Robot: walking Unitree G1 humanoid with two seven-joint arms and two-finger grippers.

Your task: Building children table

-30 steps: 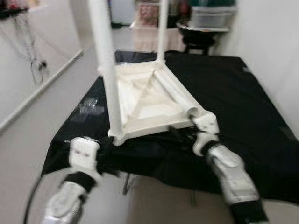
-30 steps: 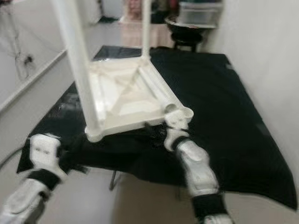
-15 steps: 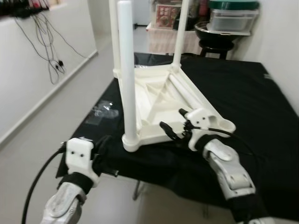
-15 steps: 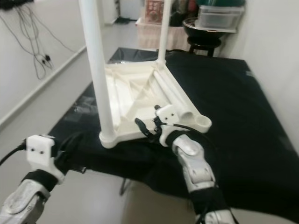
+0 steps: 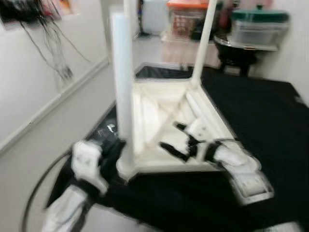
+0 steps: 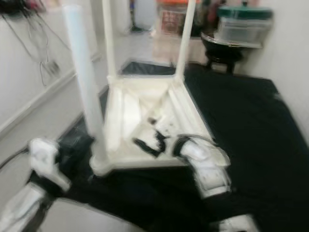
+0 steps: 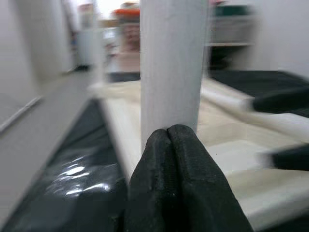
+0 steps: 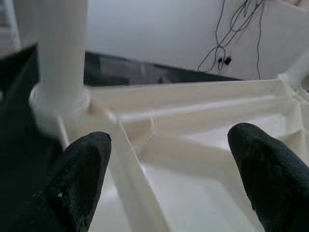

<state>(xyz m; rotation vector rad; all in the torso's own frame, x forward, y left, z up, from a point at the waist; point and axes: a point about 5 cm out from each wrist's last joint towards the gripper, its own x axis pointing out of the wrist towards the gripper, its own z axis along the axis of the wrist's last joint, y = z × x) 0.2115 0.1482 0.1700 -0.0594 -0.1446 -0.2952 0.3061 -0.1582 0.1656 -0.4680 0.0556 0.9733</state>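
Jaws: right gripper (image 8: pixel 169 169) spread wide over the upturned table (image 5: pixel 159 130); left gripper (image 7: pixel 169 145) closed at 8 o'clock. Stiff, light plastic; best gripped by a leg (image 5: pixel 123 87).

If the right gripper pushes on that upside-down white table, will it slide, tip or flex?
The upside-down table looks like hollow moulded plastic with ribs, so probably light and fairly stiff. Lying flat on the black cloth, it seems likelier to slide or drag the cloth than to tip. A push high on the near leg might lever it. The right gripper, jaws open, is over its underside.
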